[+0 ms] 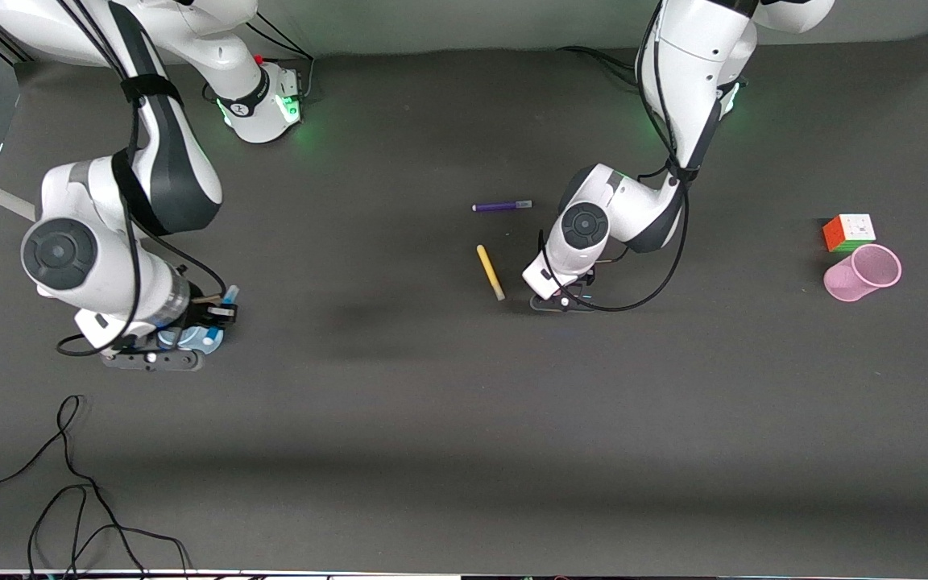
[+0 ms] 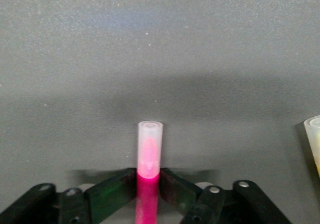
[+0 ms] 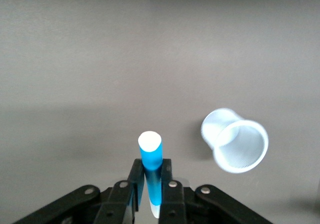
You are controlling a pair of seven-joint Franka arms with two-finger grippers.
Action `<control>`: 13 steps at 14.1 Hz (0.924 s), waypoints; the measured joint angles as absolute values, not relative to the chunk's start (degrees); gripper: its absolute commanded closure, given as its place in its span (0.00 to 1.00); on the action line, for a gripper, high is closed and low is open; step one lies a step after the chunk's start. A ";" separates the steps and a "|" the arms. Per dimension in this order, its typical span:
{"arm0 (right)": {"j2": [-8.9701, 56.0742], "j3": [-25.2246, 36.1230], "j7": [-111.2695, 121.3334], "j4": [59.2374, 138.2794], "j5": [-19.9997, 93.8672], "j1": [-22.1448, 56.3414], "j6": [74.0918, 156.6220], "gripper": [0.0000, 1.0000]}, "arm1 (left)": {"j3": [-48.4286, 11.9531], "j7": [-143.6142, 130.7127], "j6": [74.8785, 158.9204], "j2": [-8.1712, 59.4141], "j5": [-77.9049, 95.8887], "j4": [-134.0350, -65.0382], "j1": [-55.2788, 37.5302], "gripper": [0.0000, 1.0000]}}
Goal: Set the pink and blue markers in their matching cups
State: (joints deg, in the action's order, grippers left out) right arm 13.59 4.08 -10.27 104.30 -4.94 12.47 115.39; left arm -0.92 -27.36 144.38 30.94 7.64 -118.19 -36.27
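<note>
1. Right gripper [image 3: 150, 194] is pinching the blue marker [image 3: 150, 169] between its fingers, hanging high over the table [image 1: 399, 419] at the right arm's end; in the front view the blue cup [image 1: 208, 340] is peeking out from under this gripper, and the right wrist view is showing it just beside the marker, standing upright with its mouth up.
2. That marker is slanting across the gripper's fingers, long axis well off vertical, one pale end toward the table, which, I judge, hardly suits dropping it straight into the cup once it is centred over the mouth.
3. Left gripper [image 2: 148, 196] is squeezing the pink marker [image 2: 149, 159] low over the middle of the table, beside the yellow marker [image 1: 490, 272]; the pale cap is sticking out past the fingers.
4. Its long axis is running across the fingers, about flat with the table, probably for carrying to the pink cup [image 1: 863, 273].
5. Pink cup is waiting well apart at the left arm's end, just nearer the camera than the puzzle cube [image 1: 849, 232].
6. Purple marker [image 1: 502, 206] is lying flat, farther from the camera than the yellow one.
</note>
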 measured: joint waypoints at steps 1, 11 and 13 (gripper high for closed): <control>12.01 6.09 -6.30 108.32 -4.97 12.43 120.34 1.00 | -0.88 -27.32 144.40 30.92 7.63 -118.25 -36.26 1.00; 4.37 15.40 18.62 127.59 -5.02 12.20 149.68 1.00 | -0.81 -27.03 144.63 30.63 7.63 -118.61 -36.20 0.01; 4.40 15.48 19.05 130.12 -5.02 12.26 153.58 1.00 | -0.83 -27.03 144.61 30.05 7.64 -118.94 -36.20 0.01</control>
